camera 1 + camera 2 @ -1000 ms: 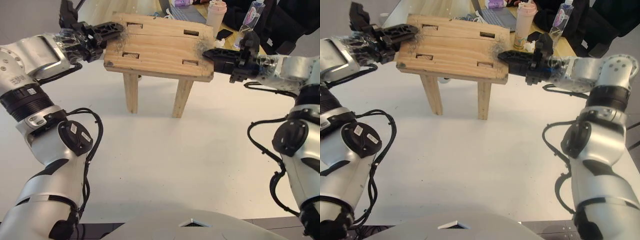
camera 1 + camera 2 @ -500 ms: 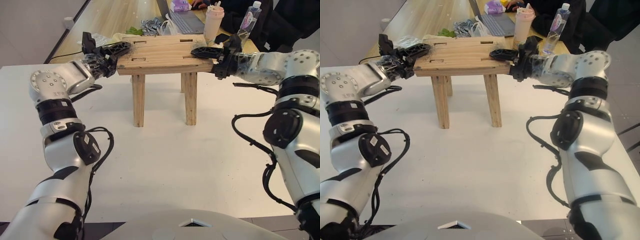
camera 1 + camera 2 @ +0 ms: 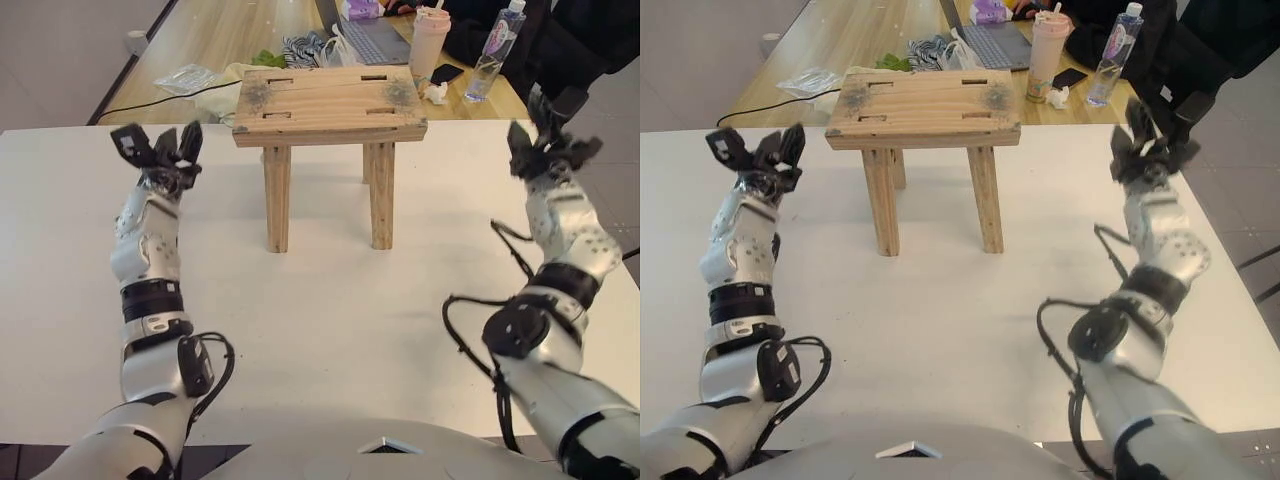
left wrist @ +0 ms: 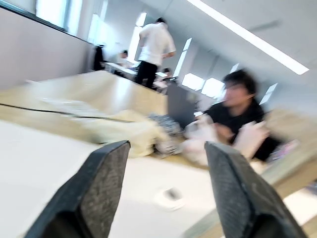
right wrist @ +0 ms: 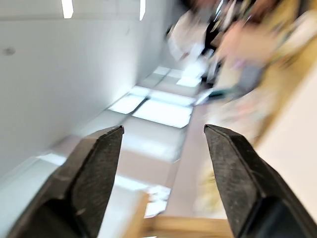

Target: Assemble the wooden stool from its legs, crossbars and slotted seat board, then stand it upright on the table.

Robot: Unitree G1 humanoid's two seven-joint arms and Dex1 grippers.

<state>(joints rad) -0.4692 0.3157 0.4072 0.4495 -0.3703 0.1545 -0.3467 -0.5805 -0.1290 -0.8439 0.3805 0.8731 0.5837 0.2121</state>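
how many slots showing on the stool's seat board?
4, one near each corner of the seat board: far left slot, far right slot, near left slot, near right slot. The whole top is in view, so none should be hidden.

The scene was an open-plan office: a laptop (image 3: 990, 45), a pink tumbler (image 3: 1048, 45) and a water bottle (image 3: 1111, 45) stood on a long wooden desk (image 3: 840, 30) behind the white table (image 3: 940, 320), under ceiling strip lights (image 4: 247, 37).
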